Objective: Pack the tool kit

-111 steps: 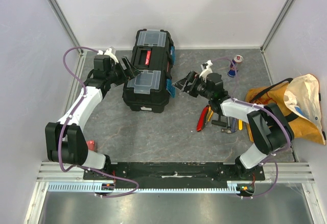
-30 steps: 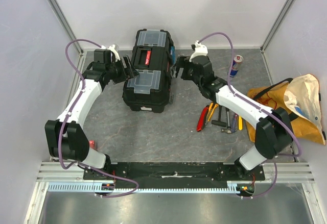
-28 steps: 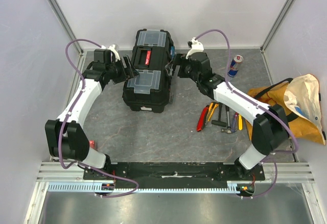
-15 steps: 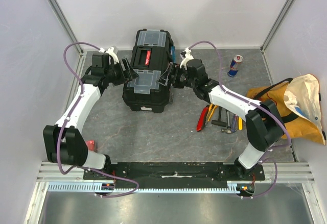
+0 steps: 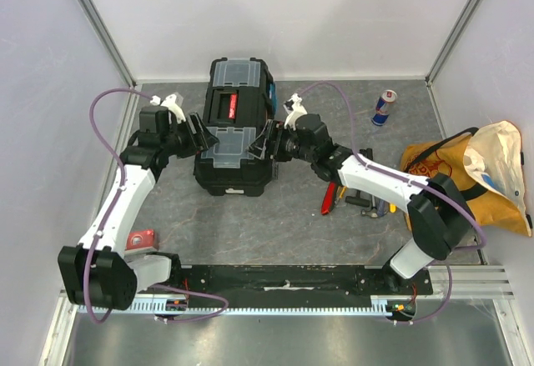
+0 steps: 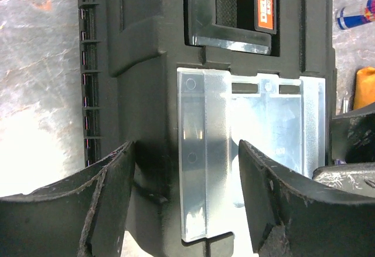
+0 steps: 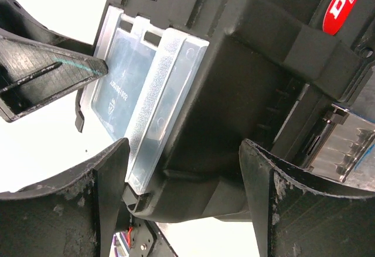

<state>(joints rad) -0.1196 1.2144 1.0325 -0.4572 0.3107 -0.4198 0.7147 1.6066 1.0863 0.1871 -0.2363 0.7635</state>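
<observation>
**A:** Note: the toolbox [image 5: 232, 128] stands at the far middle of the tabletop [image 5: 250, 233] with its lid down. It has two clear trays on top and a red-labelled handle [image 5: 233, 105] between them. Where are the hands?

**B:** One on each side of its near end. The left hand [image 5: 198, 136] is at the left flank. The right hand [image 5: 269, 142] is at the right flank, by the near clear tray [image 6: 252, 146]. Both are spread wide, with a corner of the box between the fingers [image 6: 94, 210].

**A:** Gripping?

**B:** Can't say for sure. The wrist views show the box framed by the fingers, but any contact is hidden. Neither hand carries anything loose.

**A:** And the hand tools?

**B:** The hand tools [image 5: 355, 198] lie in a small pile to the right, well apart from the box and just beside the yellow bag [image 5: 492, 174]. As far as I can judge, none are packed.

**A:** Handling note?

**B:** My judgement only: it's hard, stiff plastic, bulky, likely heavy for one hand, and slick on its flat walls. It is too wide to pinch across. Better holds would be the handle, a raised rib or the lid's edge. The blue latches [image 5: 269, 95] probably need freeing before it opens. The clear trays look thin, so avoid squeezing them.
</observation>
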